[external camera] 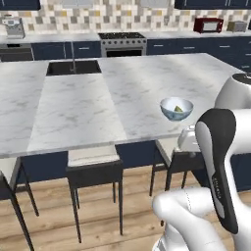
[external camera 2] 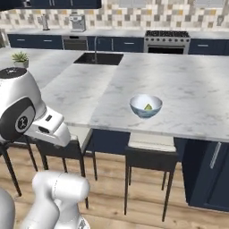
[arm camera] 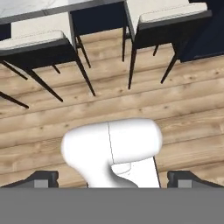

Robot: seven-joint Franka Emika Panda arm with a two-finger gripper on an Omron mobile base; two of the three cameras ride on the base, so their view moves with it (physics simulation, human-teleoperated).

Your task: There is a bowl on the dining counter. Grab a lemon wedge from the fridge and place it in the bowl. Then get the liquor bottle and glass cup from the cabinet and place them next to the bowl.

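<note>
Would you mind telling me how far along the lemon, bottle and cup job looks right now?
Done: a yellow lemon wedge lies in the bowl near the front edge of the dining counter. In hand: nothing; the claw is open and empty, pointing down at the wooden floor by the stools. Left: no bottle or cup stands beside the bowl, so both remain to be fetched.

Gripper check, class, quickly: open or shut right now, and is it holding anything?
Gripper: open, fingertips wide apart at the bottom of the hand view, holding nothing.
</note>
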